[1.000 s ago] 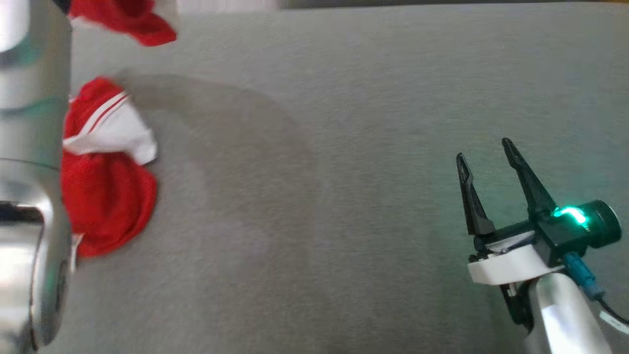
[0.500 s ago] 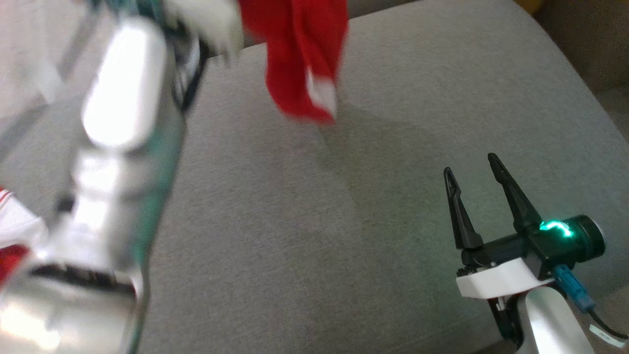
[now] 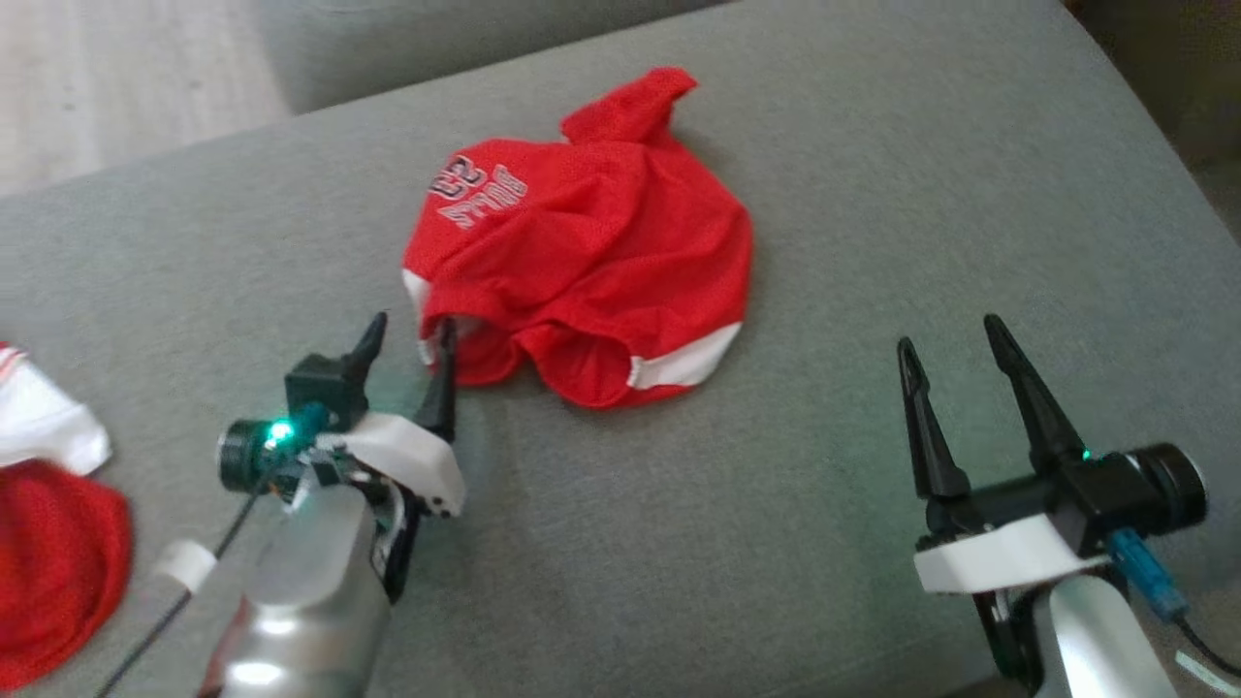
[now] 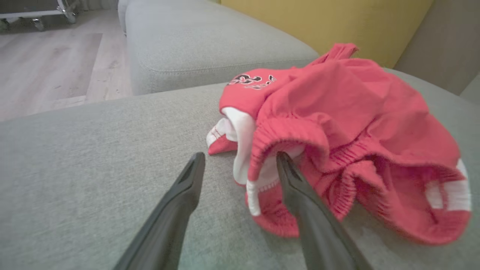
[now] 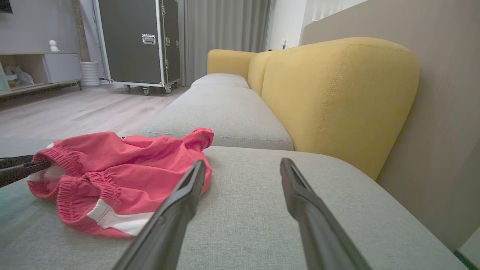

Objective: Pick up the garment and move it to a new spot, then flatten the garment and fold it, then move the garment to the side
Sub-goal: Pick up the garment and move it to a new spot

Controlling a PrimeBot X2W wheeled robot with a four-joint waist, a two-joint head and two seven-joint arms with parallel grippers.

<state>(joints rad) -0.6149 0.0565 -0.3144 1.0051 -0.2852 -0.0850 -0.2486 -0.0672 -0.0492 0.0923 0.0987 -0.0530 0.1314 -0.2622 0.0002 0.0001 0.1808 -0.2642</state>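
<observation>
The garment (image 3: pixel 591 242), red mesh shorts with white trim and a printed number, lies crumpled on the grey sofa cushion (image 3: pixel 679 543). My left gripper (image 3: pixel 412 325) stands open at its near-left edge. In the left wrist view the garment (image 4: pixel 356 112) has its elastic waistband folded over one fingertip (image 4: pixel 285 165), while the other finger lies on bare cushion and my left gripper (image 4: pixel 240 155) holds nothing. My right gripper (image 3: pixel 950 333) is open and empty, well off to the right of the garment (image 5: pixel 123 161) in the right wrist view.
A second red and white garment (image 3: pixel 48 543) lies at the cushion's left edge. A yellow backrest (image 5: pixel 337 93) runs along the far side, and another grey cushion (image 4: pixel 206 41) adjoins it. Wooden floor (image 3: pixel 116 78) and a black wheeled case (image 5: pixel 135 41) lie beyond.
The head camera has shifted. The garment hung in the air from my shut left gripper; now it lies on the cushion and that gripper has opened low beside it. The right gripper stays open.
</observation>
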